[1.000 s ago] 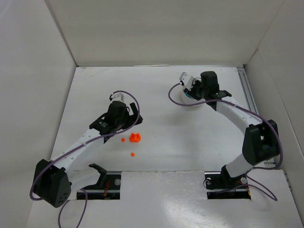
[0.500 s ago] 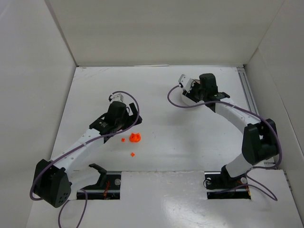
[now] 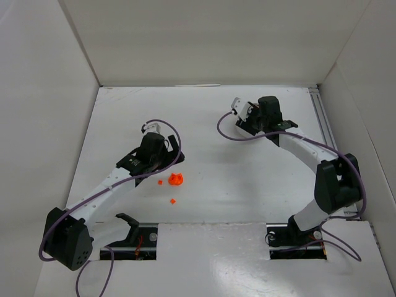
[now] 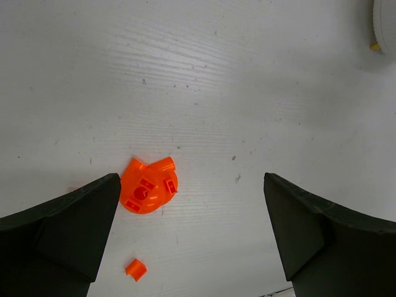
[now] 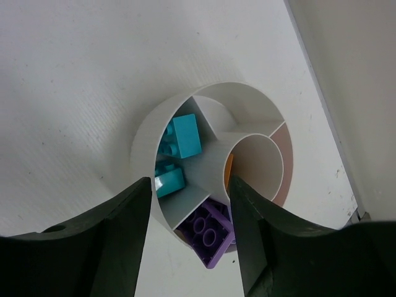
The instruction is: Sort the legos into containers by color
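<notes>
While the right end effector (image 5: 190, 182) hangs parted and empty over the white dish (image 5: 143, 133) with its teal bricks (image 5: 182, 139) and purple brick (image 5: 207, 232), the left end effector (image 4: 192, 185), spread wide, hovers nearer the orange legos (image 4: 148, 192) on the counter (image 4: 247, 93); these lie off-centre, close beside one finger.

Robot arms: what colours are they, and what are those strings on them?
Both the left arm and right arm have white curved links and chunky black joints. A purple cable loops along each one. The left gripper and right gripper have broad black fingers.
</notes>
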Controlling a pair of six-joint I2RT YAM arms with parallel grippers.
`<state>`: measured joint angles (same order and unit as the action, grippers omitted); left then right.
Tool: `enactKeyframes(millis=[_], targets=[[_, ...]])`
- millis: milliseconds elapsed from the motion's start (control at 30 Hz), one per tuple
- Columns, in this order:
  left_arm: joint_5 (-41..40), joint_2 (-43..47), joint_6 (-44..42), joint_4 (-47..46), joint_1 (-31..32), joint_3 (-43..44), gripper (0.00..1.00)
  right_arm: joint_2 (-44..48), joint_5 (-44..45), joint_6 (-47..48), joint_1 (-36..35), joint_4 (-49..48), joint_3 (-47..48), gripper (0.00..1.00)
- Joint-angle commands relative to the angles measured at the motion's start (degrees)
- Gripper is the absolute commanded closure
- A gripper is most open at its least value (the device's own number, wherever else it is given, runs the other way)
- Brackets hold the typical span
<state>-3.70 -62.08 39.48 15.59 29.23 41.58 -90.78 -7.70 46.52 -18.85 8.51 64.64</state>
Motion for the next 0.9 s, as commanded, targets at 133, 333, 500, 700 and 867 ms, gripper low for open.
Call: enactKeyframes(millis=[133,333,500,700,867], targets=[[-2.0,3.5,3.2,3.6,0.0,-0.2,0.00,8.1,-2.0,0.0,-2.3,-2.6,0.1,0.33],[-4.1,6.0,7.8,8.4,-0.5,-0.7,0.00,13.2,-10.3,1.7,-7.8,-2.6,-3.6,0.08],[-8.4,6.8,15.5,18.3,-3.2,1.7,0.00,13.7,-13.1,2.3,-17.3,-2.6,-6.6,0.01],[-8.4,11.0,16.9,21.7,-5.6,2.0,0.00,9.3,-13.6,0.7,-29.4,-7.7,-7.4,0.01],[-8.4,13.0,16.1,21.7,-5.6,2.0,0.00,2.0,-17.3,2.4,-35.4,-9.7,-6.0,0.01]])
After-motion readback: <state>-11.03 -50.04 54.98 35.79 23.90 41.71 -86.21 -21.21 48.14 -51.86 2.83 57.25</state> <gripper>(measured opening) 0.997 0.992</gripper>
